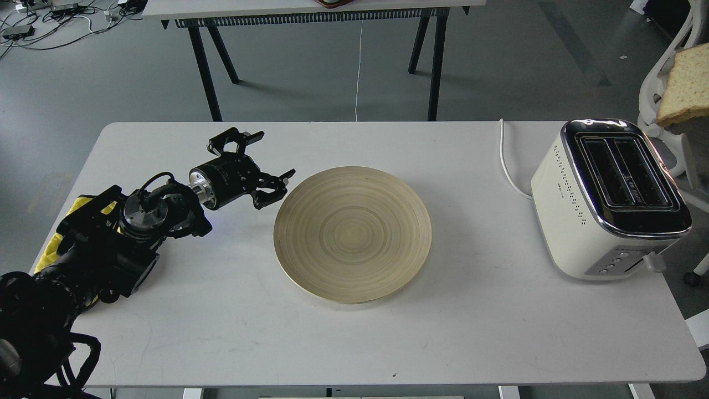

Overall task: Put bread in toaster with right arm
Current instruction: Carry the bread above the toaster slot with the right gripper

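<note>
At table centre we see a bare wooden plate (352, 234); toaster (612, 198) slots hold nothing. Bread (686, 86) hangs at right edge, domed top up, above toaster; our right gripper is out of view. Left gripper (257, 166) spread wide, holding nothing.

Bread (687, 83): cut off by the right frame edge; only its left portion shows, and whatever holds it lies out of frame. Right arm and gripper: not visible. Left arm (83, 260): lower links run off the bottom-left corner. Yellow item (55, 244) beneath that arm: mostly covered, identity uncertain. Toaster (609, 199): button markings too small to read. Far table (304, 8): top cropped by the upper edge. White chair (662, 77): partly cropped at right.
</note>
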Robot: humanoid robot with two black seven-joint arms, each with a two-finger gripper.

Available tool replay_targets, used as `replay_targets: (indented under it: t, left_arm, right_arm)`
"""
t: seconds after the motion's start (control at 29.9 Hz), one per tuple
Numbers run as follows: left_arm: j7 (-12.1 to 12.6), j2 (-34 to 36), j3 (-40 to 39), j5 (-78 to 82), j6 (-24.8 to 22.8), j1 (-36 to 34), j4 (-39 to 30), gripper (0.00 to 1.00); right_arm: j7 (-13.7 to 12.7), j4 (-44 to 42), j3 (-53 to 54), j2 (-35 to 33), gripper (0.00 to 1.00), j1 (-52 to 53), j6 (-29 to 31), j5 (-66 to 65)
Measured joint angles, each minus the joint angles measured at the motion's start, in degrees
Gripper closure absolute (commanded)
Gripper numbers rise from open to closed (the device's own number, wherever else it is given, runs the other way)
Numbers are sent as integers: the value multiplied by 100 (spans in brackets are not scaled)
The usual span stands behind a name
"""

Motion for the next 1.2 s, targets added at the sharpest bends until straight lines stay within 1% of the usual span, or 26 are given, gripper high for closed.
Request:
replay_targets:
  t: [0.37, 0.67, 1.2]
  left_arm:
    - [0, -2, 0, -3, 0, 0, 0, 0]
    - [0, 0, 0, 2, 0, 0, 0, 0]
    - [0, 0, 0, 0, 0, 0, 0, 0]
  right_arm:
    - [3, 19, -360, 83, 100, -13, 0, 54]
    - [4, 17, -778, 400, 100, -18, 0, 31]
    - [-6, 18, -973, 881, 100, -63, -1, -116]
